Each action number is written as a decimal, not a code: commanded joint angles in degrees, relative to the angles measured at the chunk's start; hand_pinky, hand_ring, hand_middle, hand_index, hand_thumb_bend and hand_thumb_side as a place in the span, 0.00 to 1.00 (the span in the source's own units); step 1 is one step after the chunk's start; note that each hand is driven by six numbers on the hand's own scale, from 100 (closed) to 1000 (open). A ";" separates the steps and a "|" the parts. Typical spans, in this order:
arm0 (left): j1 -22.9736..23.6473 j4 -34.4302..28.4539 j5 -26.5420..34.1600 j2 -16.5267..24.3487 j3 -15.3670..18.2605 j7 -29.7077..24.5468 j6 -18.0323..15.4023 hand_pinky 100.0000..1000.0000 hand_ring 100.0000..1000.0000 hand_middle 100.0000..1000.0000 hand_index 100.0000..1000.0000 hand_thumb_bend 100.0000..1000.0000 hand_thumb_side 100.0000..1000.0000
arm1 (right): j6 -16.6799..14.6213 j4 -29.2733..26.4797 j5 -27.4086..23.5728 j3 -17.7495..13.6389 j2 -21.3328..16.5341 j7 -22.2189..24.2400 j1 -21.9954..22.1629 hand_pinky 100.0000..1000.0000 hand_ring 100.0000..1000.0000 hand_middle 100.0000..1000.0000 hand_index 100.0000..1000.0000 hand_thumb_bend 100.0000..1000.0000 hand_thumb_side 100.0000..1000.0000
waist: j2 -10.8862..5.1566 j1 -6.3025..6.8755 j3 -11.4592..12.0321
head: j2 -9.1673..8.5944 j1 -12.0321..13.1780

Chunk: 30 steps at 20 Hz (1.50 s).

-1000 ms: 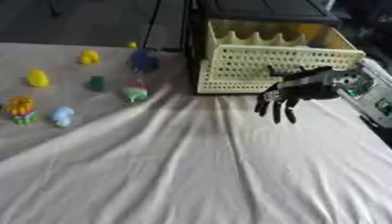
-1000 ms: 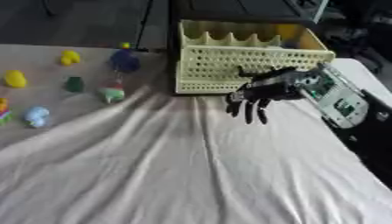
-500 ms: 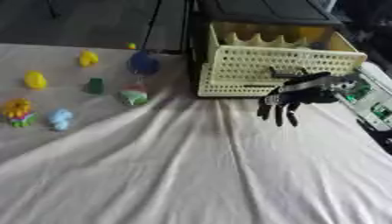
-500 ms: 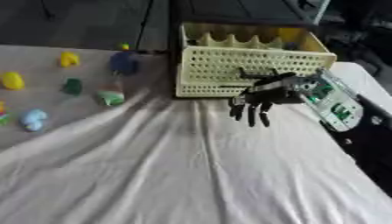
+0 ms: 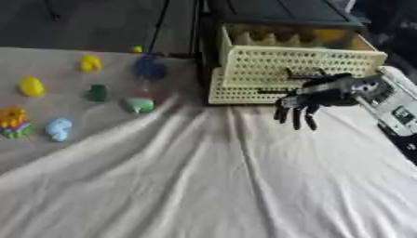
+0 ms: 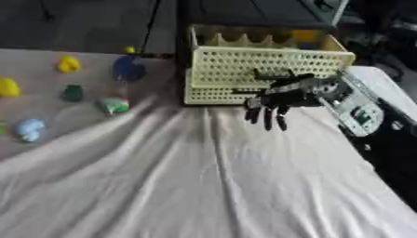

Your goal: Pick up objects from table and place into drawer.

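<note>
Left eye view shows you a wrinkled white cloth [image 5: 204, 186] filling the near half of the table, bare of objects. Past it, at about 3 o'clock from the picture's middle, your right hand [image 5: 306, 100] hangs over the cloth with its fingers straight and pointing down, spread apart and holding nothing. It sits just in front of the cream lattice drawer [image 5: 293, 69], which stands pulled out at 1 o'clock; something yellow [image 5: 338, 35] lies inside at its far right corner.

Your toys are all over at 9 to 11 o'clock, well apart from the hand. Nearest you are an orange and yellow flower toy [image 5: 12, 122] at the left edge and a pale blue toy [image 5: 58, 129] beside it. Further back come a light green toy [image 5: 139, 104], a dark green piece [image 5: 97, 92] and a yellow toy [image 5: 31, 86]. Farthest sit a dark blue toy [image 5: 150, 68], another yellow toy [image 5: 90, 62] and a small yellow bit [image 5: 136, 49]

Your left hand shows in neither view
</note>
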 commanded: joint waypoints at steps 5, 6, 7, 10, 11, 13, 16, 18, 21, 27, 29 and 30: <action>-0.48 -1.03 -0.12 0.37 0.05 -0.50 -0.05 0.53 0.68 0.67 0.95 0.00 0.98 | -1.07 0.37 1.86 -1.59 -1.67 -0.04 -2.21 0.32 0.54 0.65 0.76 0.00 1.00 | -0.63 -0.21 0.05 | -1.66 -0.53; -0.45 -1.03 -0.14 0.38 0.05 -0.54 -0.04 0.53 0.68 0.67 0.95 0.00 0.98 | -1.16 0.60 2.04 -1.72 -1.67 -0.04 -2.31 0.32 0.53 0.65 0.75 0.00 1.00 | -0.57 -0.26 0.12 | -1.84 -0.57; -0.44 -1.03 -0.15 0.39 0.05 -0.56 -0.04 0.53 0.68 0.67 0.95 0.00 0.98 | -1.25 0.82 2.20 -1.89 -1.66 -0.04 -2.44 0.32 0.53 0.64 0.75 0.00 1.00 | -0.50 -0.32 0.19 | -2.01 -0.64; -0.51 -1.03 -0.16 0.41 0.03 -0.63 -0.10 0.53 0.68 0.67 0.95 0.00 0.98 | -1.56 1.42 2.81 -2.43 -1.64 -0.04 -2.82 0.32 0.53 0.64 0.75 0.00 1.00 | -0.30 -0.41 0.45 | -2.49 -0.88; -0.54 -1.03 -0.17 0.42 0.01 -0.65 -0.13 0.53 0.68 0.67 0.96 0.00 0.98 | -1.71 1.56 3.05 -2.56 -1.65 -0.04 -2.95 0.32 0.53 0.64 0.75 0.00 1.00 | -0.23 -0.44 0.55 | -2.64 -0.94; -0.60 -1.03 -0.18 0.44 -0.01 -0.71 -0.16 0.53 0.68 0.66 0.96 0.00 0.98 | -1.98 1.89 3.44 -2.89 -1.55 -0.04 -3.23 0.31 0.52 0.63 0.74 0.00 1.00 | -0.06 -0.50 0.75 | -2.93 -1.13; -0.57 -1.03 -0.19 0.41 -0.01 -0.77 -0.17 0.53 0.67 0.66 0.96 0.00 0.98 | -2.27 2.84 4.48 -3.03 -1.55 -0.05 -3.64 0.30 0.51 0.61 0.73 0.00 1.00 | 0.16 -0.54 0.91 | -3.21 -1.32; -0.57 -1.03 -0.21 0.44 -0.01 -0.82 -0.21 0.53 0.66 0.66 0.96 0.00 0.98 | -2.66 3.72 5.62 -3.15 -1.64 -0.15 -3.67 0.29 0.50 0.61 0.72 0.00 1.00 | 0.39 -0.59 1.06 | -3.58 -1.48; -0.62 -1.03 -0.25 0.47 -0.08 -0.92 -0.26 0.53 0.66 0.66 0.95 0.00 0.98 | -3.47 3.54 5.70 -3.68 -2.78 -0.46 -2.22 0.29 0.50 0.60 0.72 0.00 1.00 | 0.80 -0.61 1.36 | -4.20 -1.74; -0.72 -1.03 -0.34 0.35 -0.17 -1.12 -0.36 0.53 0.66 0.66 0.95 0.00 0.98 | -3.32 2.65 5.08 -4.56 -4.10 -1.43 -0.63 0.28 0.49 0.59 0.72 0.00 1.00 | 1.63 -0.53 1.82 | -4.90 -2.45; -0.92 -1.03 -0.31 0.28 -0.26 -1.23 -0.42 0.53 0.66 0.66 0.96 0.00 0.98 | -3.05 2.61 4.63 -4.86 -4.10 -1.65 -0.86 0.28 0.48 0.59 0.72 0.00 1.00 | 1.83 -0.55 2.04 | -5.11 -2.57; -0.98 -1.03 -0.29 0.24 -0.30 -1.28 -0.43 0.53 0.66 0.66 0.96 0.00 0.98 | -2.96 2.59 4.50 -4.90 -4.08 -1.70 -1.03 0.28 0.48 0.59 0.72 0.00 1.00 | 1.90 -0.57 2.17 | -5.20 -2.63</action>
